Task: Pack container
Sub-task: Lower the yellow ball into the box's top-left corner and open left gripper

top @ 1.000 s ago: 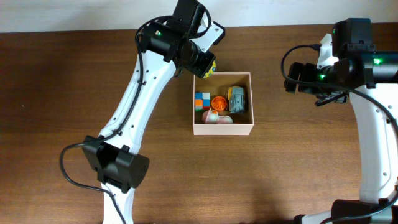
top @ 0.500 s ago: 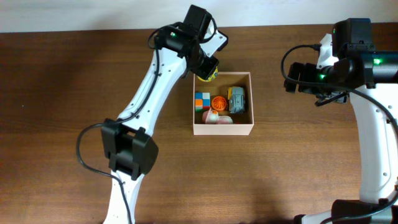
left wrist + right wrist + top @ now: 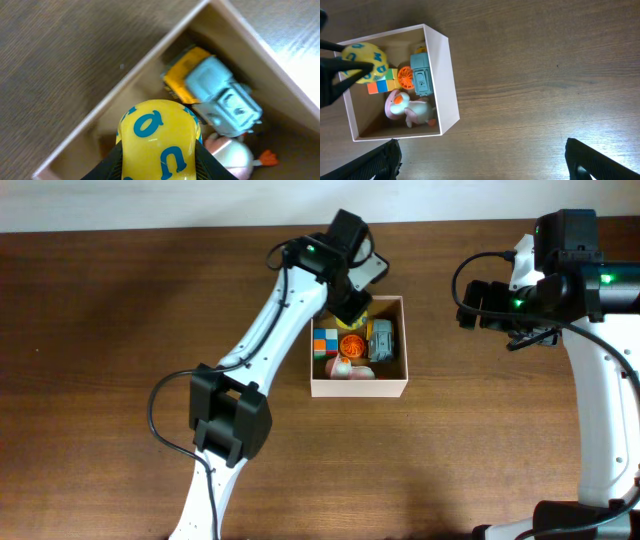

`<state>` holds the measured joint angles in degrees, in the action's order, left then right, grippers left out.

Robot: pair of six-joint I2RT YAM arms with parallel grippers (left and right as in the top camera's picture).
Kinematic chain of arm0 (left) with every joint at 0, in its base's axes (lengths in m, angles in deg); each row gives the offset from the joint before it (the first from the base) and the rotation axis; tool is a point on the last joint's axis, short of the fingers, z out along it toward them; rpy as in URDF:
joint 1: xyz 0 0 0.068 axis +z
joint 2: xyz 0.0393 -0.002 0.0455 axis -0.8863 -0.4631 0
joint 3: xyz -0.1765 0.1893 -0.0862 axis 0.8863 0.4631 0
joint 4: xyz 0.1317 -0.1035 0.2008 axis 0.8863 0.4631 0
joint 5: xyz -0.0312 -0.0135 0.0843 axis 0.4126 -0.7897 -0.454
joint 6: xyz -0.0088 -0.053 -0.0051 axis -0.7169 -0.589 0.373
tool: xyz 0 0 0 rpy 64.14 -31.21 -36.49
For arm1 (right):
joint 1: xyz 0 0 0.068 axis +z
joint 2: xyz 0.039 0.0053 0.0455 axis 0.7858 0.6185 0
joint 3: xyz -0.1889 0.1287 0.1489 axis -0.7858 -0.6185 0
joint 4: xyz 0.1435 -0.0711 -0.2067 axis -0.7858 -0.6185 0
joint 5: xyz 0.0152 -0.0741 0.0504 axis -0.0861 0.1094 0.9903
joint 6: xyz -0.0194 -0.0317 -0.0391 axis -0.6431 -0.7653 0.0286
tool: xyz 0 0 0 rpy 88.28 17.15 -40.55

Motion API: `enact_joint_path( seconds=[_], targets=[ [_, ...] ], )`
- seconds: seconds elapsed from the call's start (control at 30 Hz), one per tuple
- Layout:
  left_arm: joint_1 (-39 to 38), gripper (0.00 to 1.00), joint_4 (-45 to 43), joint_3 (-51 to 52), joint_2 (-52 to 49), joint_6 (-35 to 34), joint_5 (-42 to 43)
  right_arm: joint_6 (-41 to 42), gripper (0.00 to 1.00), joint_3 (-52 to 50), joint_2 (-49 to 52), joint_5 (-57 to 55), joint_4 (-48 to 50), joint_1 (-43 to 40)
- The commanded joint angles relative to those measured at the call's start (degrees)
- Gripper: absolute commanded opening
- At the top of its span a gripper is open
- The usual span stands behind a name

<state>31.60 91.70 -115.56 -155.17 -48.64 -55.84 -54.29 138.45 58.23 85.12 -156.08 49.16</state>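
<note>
Drop-off step I reckon: left tool clamped on the yellow lettered ball over the far-left corner of the container sitting mid surface, right tool spread wide and idle, so next I'd lower and release.

Above the container's far left corner, a ball; inside, cube left, truck right, duck in front.

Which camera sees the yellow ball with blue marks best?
The left wrist view: the yellow ball is big and close, blue marks clear. The right wrist view shows it small; overhead, the left gripper mostly hides it.
</note>
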Motion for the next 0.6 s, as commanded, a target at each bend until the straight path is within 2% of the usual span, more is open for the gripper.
enact_joint_path(
  seconds=[0.0,0.1,0.13,0.17,0.23,0.57],
  targets=[
    [-0.1,0.11,0.0,-0.3,-0.3,1.3,-0.5,0.0,0.99,0.0,0.0,-0.1,0.0,0.0],
    [-0.1,0.21,0.3,-0.3,-0.3,1.3,-0.5,0.0,0.99,0.0,0.0,-0.1,0.0,0.0],
    [-0.1,0.33,0.4,-0.3,-0.3,1.3,-0.5,0.0,0.99,0.0,0.0,-0.1,0.0,0.0],
    [-0.1,0.49,0.5,-0.3,-0.3,1.3,-0.5,0.0,0.99,0.0,0.0,-0.1,0.0,0.0],
    [-0.1,0.99,0.9,-0.3,-0.3,1.3,-0.5,0.0,0.99,0.0,0.0,-0.1,0.0,0.0],
    [0.1,0.99,3.0,-2.4,1.1,1.3,-0.5,0.0,0.99,0.0,0.0,-0.1,-0.1,0.0]
  ],
)
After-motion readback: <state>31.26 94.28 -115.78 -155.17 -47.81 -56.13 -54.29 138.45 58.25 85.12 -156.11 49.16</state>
